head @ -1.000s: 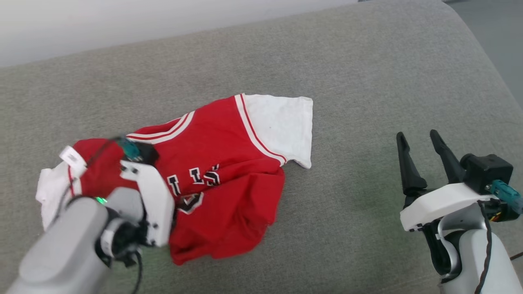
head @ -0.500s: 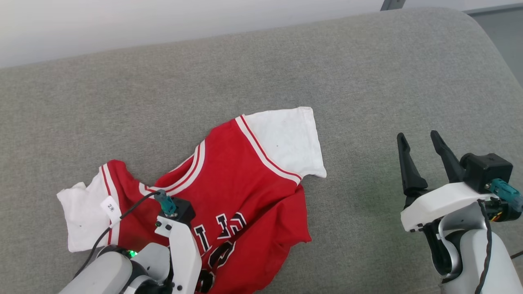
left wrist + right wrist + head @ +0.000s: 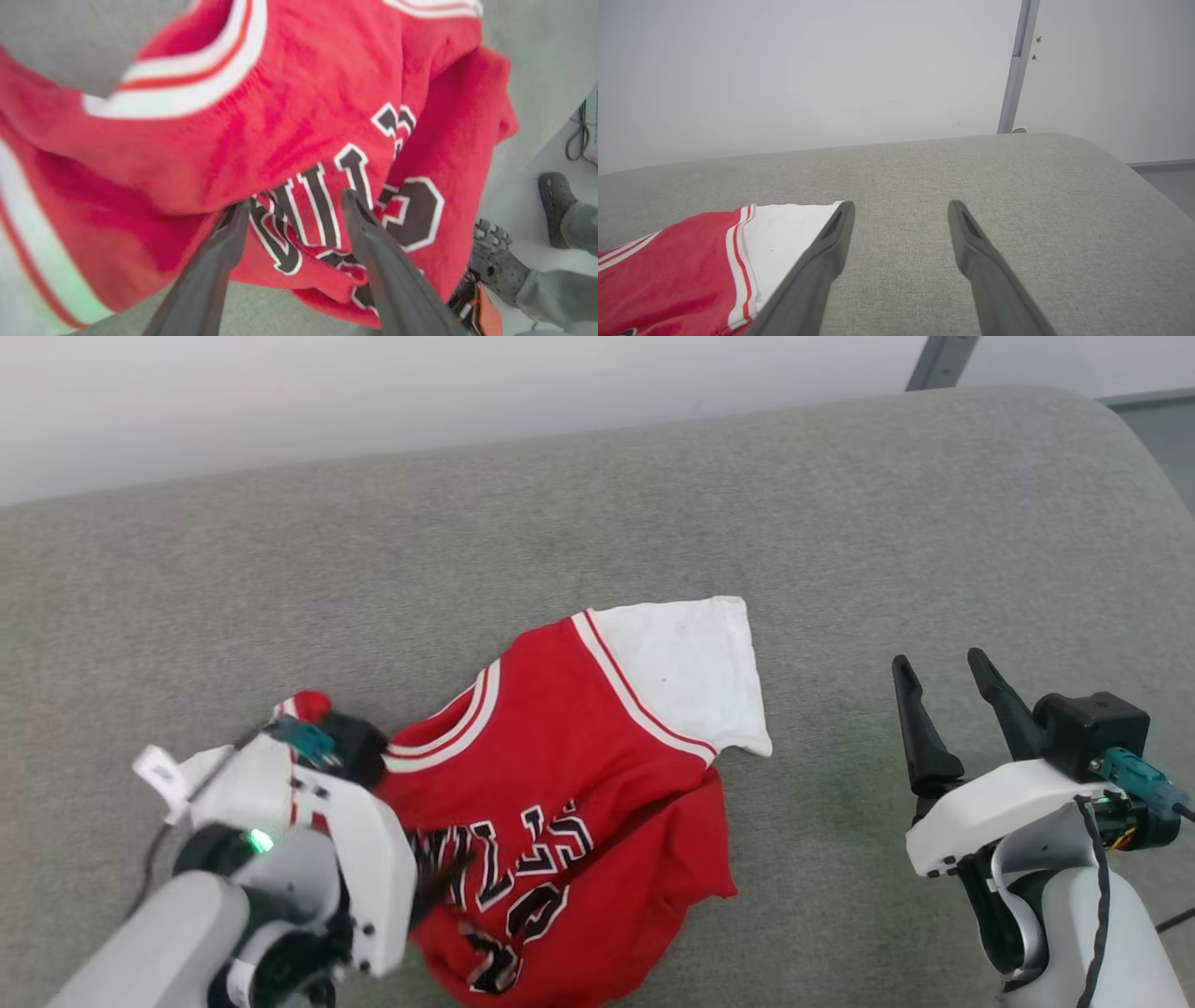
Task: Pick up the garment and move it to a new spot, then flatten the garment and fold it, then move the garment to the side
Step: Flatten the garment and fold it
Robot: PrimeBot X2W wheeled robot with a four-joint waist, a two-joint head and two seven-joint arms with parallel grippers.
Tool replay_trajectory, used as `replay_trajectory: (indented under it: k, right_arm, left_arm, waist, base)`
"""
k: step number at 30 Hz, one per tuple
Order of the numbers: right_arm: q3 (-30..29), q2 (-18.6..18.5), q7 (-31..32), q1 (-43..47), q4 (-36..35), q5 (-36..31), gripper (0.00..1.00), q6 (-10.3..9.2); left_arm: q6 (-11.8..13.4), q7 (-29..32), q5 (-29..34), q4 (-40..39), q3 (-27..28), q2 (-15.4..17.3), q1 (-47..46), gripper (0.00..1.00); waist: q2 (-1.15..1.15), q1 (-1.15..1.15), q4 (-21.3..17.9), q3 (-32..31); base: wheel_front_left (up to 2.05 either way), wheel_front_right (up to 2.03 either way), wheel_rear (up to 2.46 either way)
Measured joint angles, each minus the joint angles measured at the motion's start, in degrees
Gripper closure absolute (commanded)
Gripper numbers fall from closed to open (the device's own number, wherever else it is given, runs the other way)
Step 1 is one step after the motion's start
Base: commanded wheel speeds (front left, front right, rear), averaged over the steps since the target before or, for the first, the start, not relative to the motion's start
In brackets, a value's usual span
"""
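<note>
The garment (image 3: 579,784) is a red jersey with white sleeves and black-and-white lettering, lying crumpled on the grey cushion (image 3: 653,504). Its right white sleeve (image 3: 695,672) is spread flat; my left wrist housing covers the left sleeve. My left gripper (image 3: 439,877) hovers over the lower left of the chest. In the left wrist view the left gripper (image 3: 294,205) is open, its fingertips (image 3: 236,219) spread over the lettering on the garment (image 3: 299,93) with no cloth pinched. To the right of the jersey my right gripper (image 3: 948,709) is open and empty above bare cushion. In the right wrist view the right gripper (image 3: 901,210) shows the garment (image 3: 682,261) at lower left.
The cushion's rounded far right corner (image 3: 1101,154) meets a white wall with a grey metal post (image 3: 1017,65). Past the cushion's near edge, the left wrist view shows a person's feet in clogs (image 3: 553,205) on the floor, and a cable (image 3: 577,135).
My left gripper has opened and let go of the garment, which now lies on the cushion. The head view has shifted. The right arm has kept its pose.
</note>
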Motion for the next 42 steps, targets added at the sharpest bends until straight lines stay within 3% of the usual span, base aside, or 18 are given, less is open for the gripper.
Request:
replay_trajectory:
  k: [10,20,32,42]
  right_arm:
    - [-0.2,0.0,2.0,-0.1,-0.1,-1.2,0.0,0.0]
    - [0.0,-0.2,6.6,-3.1,2.7,-3.2,0.0,0.0]
    - [2.0,-6.5,14.5,-10.2,13.1,-0.4,0.0,0.0]
    - [4.7,-11.5,21.9,-17.4,24.5,2.5,0.0,0.0]
  left_arm:
    - [-4.6,-20.8,4.9,0.5,5.8,-0.7,-0.5,0.0]
    - [-4.5,-39.8,8.5,5.6,11.5,-1.5,3.0,0.0]
    - [-3.4,-55.2,8.4,8.3,16.3,-4.3,10.1,0.0]
    - [-3.5,-58.1,9.9,8.2,19.3,-8.0,12.2,0.0]
  waist:
    - [0.0,0.0,3.6,-0.7]
    - [0.0,0.0,7.9,-0.7]
    - [0.0,0.0,14.2,0.8]
    - [0.0,0.0,18.7,2.3]
  base:
    - [0.0,0.0,0.0]
    - [0.0,0.0,0.0]
    - [0.0,0.0,0.0]
    - [0.0,0.0,0.0]
